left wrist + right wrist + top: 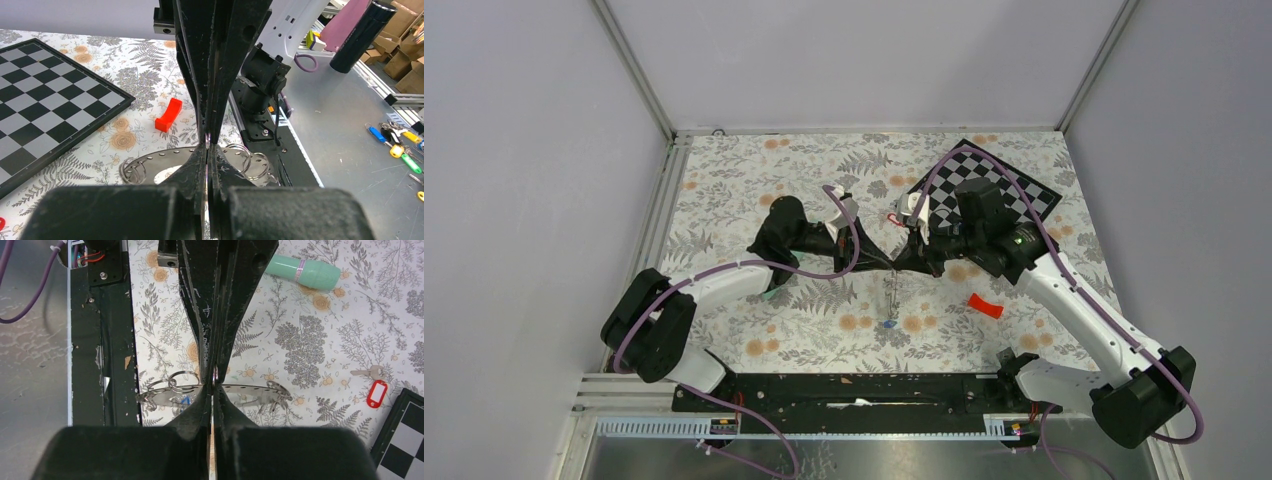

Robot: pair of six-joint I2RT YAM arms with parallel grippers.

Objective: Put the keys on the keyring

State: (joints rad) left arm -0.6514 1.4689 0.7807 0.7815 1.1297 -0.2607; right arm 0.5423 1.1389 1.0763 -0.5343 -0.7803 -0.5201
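Desk (pixel 724 190) with a floral cover; chessboard (pixel 1024 195) at the far right corner. Your two arms meet nose to nose over the desk's middle. Mint-green tube (pixel 302 271) lies on the left arm's side, well apart from the work. Curved red plastic piece (pixel 986 305) sits near the right forearm, untouched.

The keyring (pixel 250 392) is a flat metal disc with holes round its rim and small split rings hooked in. It is held up between the two tips. Left pincer (pixel 207 146) is clenched on one edge and right pincer (pixel 214 384) at almost the same spot. In both wrist views the jaws press together with no gap. The disc lies across both closing lines, its face roughly upright. It hangs down from the tips, with a blue-tagged key (pixel 889 323) at its bottom.

The loose red-tagged key (pixel 375 390) lies on the desk beyond the pincers, toward the chessboard, near the right wrist. Judgement: the right arm is nearer to it, but both pincers are busy with the ring, so you would have to free one to fetch it.
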